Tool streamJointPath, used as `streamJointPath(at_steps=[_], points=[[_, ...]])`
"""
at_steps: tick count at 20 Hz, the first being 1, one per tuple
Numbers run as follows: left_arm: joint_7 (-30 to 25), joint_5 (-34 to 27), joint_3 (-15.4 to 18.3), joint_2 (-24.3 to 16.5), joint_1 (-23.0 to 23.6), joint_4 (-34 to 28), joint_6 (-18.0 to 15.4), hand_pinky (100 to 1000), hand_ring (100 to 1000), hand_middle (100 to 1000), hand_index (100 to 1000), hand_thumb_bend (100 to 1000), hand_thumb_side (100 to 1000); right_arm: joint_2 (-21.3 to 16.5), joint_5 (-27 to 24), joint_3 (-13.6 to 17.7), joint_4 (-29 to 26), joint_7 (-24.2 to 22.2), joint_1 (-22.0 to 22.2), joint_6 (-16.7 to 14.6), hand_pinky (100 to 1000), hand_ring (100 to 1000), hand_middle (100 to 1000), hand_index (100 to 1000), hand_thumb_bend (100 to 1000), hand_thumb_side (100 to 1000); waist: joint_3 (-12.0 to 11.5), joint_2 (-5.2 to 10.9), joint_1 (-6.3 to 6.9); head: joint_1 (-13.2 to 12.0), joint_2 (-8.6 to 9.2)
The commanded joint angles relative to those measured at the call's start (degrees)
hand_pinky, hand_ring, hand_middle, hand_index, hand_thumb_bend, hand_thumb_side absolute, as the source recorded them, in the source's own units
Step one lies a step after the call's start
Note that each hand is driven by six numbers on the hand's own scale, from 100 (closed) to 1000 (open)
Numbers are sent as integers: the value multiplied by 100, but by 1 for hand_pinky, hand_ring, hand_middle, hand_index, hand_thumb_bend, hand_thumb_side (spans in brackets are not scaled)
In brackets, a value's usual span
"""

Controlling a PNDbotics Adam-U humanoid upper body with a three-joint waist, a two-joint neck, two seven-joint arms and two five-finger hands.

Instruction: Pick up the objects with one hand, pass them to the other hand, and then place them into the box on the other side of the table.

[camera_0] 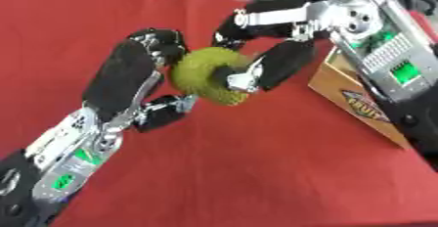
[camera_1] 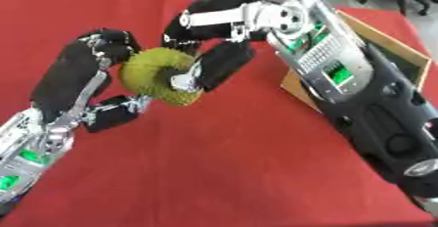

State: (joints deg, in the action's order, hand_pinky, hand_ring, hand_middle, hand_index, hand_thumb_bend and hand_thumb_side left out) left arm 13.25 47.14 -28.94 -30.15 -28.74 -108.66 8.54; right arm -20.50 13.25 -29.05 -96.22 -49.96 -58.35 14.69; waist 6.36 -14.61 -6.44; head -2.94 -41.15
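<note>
left robot hand [camera_0: 141, 69] and right robot hand [camera_0: 273, 50] both gripping green bumpy ball [camera_0: 205, 74]

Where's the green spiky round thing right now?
The green spiky ball is at upper centre of both eye views, above the red table, between the left hand and right hand, left of the wooden box.

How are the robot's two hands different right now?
The left hand comes in from the lower left, its dark fingers against the green-yellow bumpy ball. The right hand reaches down from the upper right, over the wooden box, its fingers curled round the ball. Both touch the same ball.
</note>
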Motion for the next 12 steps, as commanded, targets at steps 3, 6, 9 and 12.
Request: streamJointPath(at_steps=[3, 6, 9, 12], points=[[108, -68, 102, -21, -52, 25, 165, 689, 540, 501, 631, 100, 100, -192, -109, 98, -194, -79, -32, 132, 783, 601, 299, 483, 100, 241, 17, 94, 38, 9, 60], [117, -86, 94, -12, -51, 45, 193, 692, 548, 513, 651, 100, 100, -200, -113, 105, -210, -75, -21, 165, 780, 597, 295, 479, 100, 215, 21, 93, 38, 9, 64], [98, -92, 90, -11, -32, 70, 222, 705, 569, 556, 713, 187, 108, -213, -120, 137, -232, -39, -16, 180, 776, 589, 290, 473, 100, 190, 25, 91, 41, 8, 65], [-12, -59, 80, -13, -14, 110, 257, 718, 593, 587, 762, 287, 181, -229, -106, 167, -249, 26, -8, 185, 774, 587, 288, 471, 100, 191, 31, 90, 45, 9, 65]])
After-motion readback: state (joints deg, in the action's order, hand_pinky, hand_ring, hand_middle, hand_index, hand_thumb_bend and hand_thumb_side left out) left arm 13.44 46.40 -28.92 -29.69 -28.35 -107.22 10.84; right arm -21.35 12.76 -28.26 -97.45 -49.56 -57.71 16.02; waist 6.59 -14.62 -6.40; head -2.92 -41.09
